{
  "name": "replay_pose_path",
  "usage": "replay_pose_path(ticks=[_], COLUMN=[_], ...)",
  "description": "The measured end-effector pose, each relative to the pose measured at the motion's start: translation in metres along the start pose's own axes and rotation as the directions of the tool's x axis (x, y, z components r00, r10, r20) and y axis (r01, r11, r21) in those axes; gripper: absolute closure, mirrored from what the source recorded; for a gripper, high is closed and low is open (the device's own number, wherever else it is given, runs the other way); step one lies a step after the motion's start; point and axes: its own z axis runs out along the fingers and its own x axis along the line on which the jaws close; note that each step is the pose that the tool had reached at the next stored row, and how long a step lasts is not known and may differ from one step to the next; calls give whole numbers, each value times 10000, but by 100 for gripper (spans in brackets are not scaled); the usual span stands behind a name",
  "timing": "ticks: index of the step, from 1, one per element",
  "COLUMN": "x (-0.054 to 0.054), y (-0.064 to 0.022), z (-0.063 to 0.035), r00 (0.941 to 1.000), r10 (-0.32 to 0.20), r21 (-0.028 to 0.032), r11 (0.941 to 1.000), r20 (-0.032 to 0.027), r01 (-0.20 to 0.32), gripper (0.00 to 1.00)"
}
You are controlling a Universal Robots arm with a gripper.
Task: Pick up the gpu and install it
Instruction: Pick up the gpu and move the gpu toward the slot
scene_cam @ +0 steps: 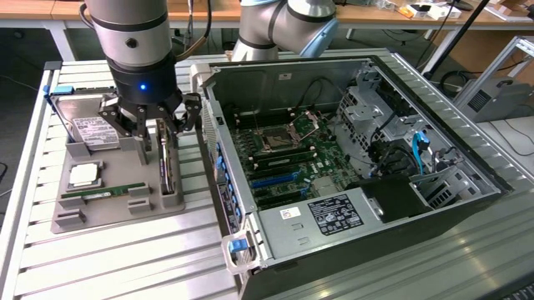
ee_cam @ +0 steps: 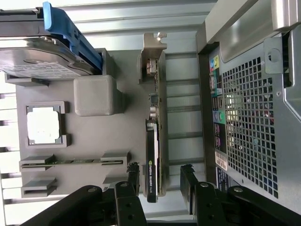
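Tips of my fingers point(ee_cam: 187, 178) stand wide apart, straddling the gpu point(ee_cam: 152, 160), which stands on edge in a slot of the grey tray point(scene_cam: 109, 215) on the table point(scene_cam: 125, 262). Just beyond the tray stands the open computer case point(scene_cam: 351, 156).

Silver-grey arm point(scene_cam: 129, 31), light-blue joint caps point(scene_cam: 321, 32), black wrist point(scene_cam: 144, 81) with blue light; black linkage tool point(scene_cam: 159, 132).

- This is a robot lab or workshop.
- A big robot arm point(scene_cam: 129, 44) hangs over a metal table point(scene_cam: 125, 269).
- An open computer point(scene_cam: 334, 156) lies there with its insides showing.
- Desks point(scene_cam: 367, 14), wires point(scene_cam: 451, 76) and a metal frame point(scene_cam: 504, 69) stand behind.
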Motion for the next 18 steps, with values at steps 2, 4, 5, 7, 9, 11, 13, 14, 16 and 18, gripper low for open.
replay_pose_path(ticks=[2, 4, 5, 7, 9, 11, 13, 14, 16, 18], x=[0, 0, 0, 1, 1, 1, 1, 1, 1, 1], y=[0, 0, 0, -1, -1, -1, -1, -1, -1, -1], z=[8, 13, 16, 21, 26, 31, 35, 38, 44, 50], r00=[10000, 10000, 10000, 10000, 10000, 10000, 10000, 10000, 10000, 10000], r10=[0, 0, 0, 0, 0, 0, 0, 0, 0, 0], r21=[0, 0, 0, 0, 0, 0, 0, 0, 0, 0], r11=[10000, 10000, 10000, 10000, 10000, 10000, 10000, 10000, 10000, 10000], r20=[-1, 0, 0, 0, 0, 0, -1, 0, 0, 0], r01=[0, 0, 0, 0, 0, 0, 0, 0, 0, 0], gripper=[52, 52, 52, 52, 52, 52, 52, 52, 52, 52])
